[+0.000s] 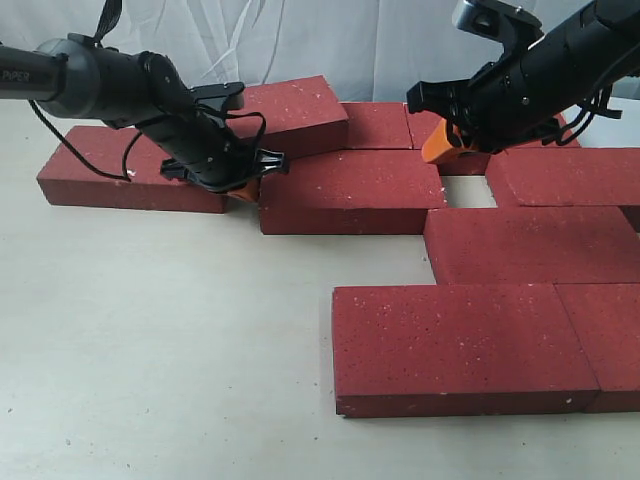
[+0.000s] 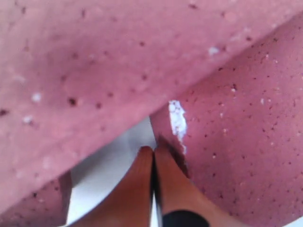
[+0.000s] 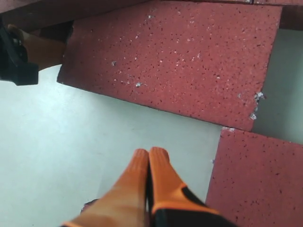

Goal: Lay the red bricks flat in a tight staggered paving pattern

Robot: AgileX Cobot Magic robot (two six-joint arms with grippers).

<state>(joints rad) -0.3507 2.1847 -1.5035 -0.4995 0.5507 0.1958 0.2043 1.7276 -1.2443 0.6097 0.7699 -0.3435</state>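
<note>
Pale desk carries dark-red, white-flecked rectangular paving bricks, mostly flat and staggered, yet judged unfinished: one tilted brick rides on neighbours, a gap shows to its right, and left claw beside it and right claw further right are clenched empty.

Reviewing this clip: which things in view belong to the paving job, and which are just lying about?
Belongs to the job:
- red bricks, one at the back tilted
- left hand, closed
- right hand, closed

Just surroundings:
- table
- white curtain behind
</note>
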